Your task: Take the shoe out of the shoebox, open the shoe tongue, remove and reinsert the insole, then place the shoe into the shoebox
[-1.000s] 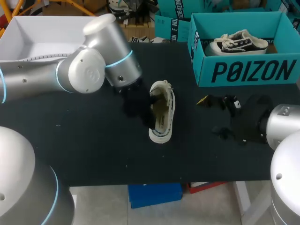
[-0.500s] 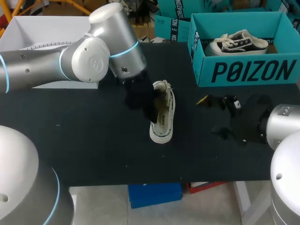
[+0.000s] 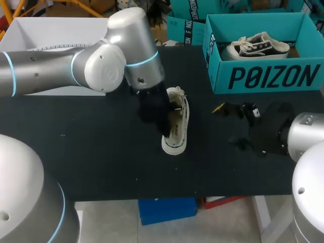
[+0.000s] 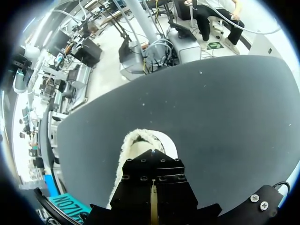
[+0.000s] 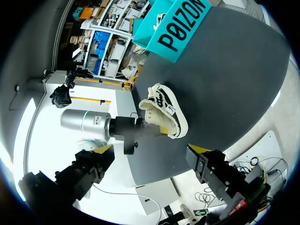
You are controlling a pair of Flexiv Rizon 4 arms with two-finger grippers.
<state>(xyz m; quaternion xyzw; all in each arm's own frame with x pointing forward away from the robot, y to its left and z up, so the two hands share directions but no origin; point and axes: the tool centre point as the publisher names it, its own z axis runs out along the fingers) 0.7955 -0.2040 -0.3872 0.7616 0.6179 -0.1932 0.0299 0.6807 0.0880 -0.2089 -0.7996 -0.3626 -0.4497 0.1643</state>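
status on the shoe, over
Left gripper at the shoe opening, grip hidden. Shoe on the table. Right gripper open, off to the side. Shoebox holds a second shoe.

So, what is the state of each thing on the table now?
shoe, out of the box, on the table.
shoebox, open, second shoe inside.
left gripper, down at the shoe's opening, grip hidden.
right gripper, fingers open, empty, apart from the shoe.

A matte black tabletop (image 3: 101, 152) spans the view. A large white open-topped box (image 3: 50, 35) sits at its far left corner. Toward the far right corner lies a black canvas sneaker with white laces (image 3: 260, 44), its toe pointing left.
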